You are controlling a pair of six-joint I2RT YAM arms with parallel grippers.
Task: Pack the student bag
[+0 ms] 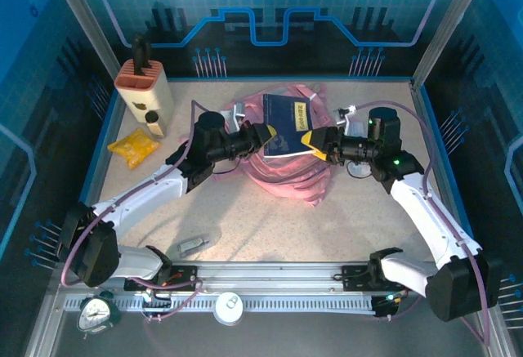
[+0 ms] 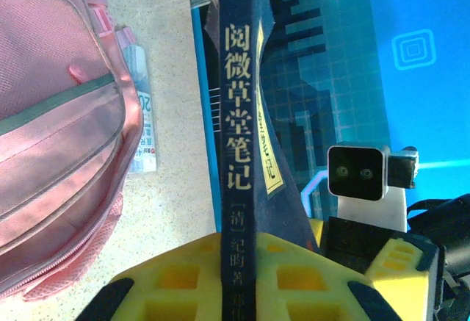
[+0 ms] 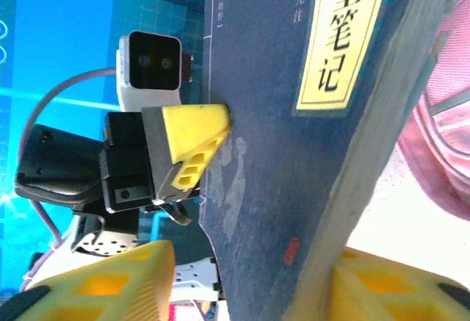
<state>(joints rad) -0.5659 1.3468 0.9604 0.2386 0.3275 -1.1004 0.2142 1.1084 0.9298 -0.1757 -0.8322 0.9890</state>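
The pink student bag (image 1: 286, 173) lies flat in the middle of the table; its zipped front also fills the left of the left wrist view (image 2: 51, 115). A dark blue book (image 1: 288, 124) with a yellow title label hangs over it between both grippers. My left gripper (image 1: 274, 138) is shut on the book's spine (image 2: 236, 152), a yellow finger (image 2: 176, 277) on each side. My right gripper (image 1: 315, 143) straddles the opposite edge (image 3: 294, 152). Its jaws are open: one finger (image 3: 396, 284) lies against the book, the other (image 3: 95, 284) stands off the cover.
A yellow packet (image 1: 135, 146) and a beige holder (image 1: 145, 87) sit at the back left. A small white-and-blue printed item (image 2: 141, 115) lies beside the bag. A small silver item (image 1: 190, 246) lies near the front rail, with a clock (image 1: 98, 312) and a white disc (image 1: 228, 306) below it.
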